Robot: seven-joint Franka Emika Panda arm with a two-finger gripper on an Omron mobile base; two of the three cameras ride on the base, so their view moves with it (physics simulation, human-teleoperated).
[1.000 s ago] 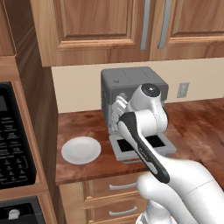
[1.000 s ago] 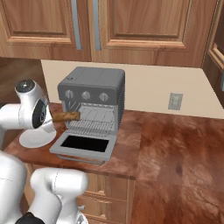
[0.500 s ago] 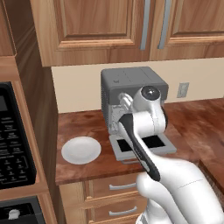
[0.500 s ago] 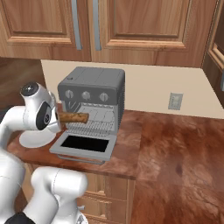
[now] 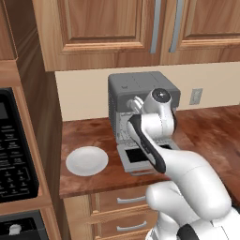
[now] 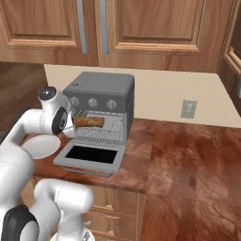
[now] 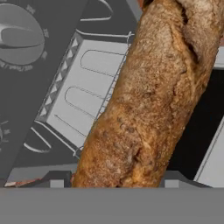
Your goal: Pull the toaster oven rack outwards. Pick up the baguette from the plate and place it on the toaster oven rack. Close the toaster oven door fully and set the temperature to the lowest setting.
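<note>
Clasping the rough, crusty golden-brown baguette (image 7: pixel 148 105) between our dark finger tips (image 7: pixel 113 181), we hold it above the silvery wire-grid rack (image 6: pixel 98 135) of the boxy dark-grey metal toaster oven (image 6: pixel 101 89), at three o'clock from the round white plate (image 5: pixel 86 161).

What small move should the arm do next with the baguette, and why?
Probably lower it a little and then let go: the gripper holds the baguette just above the pulled-out toaster oven rack, the toaster oven door lies open, and the plate is bare.
</note>
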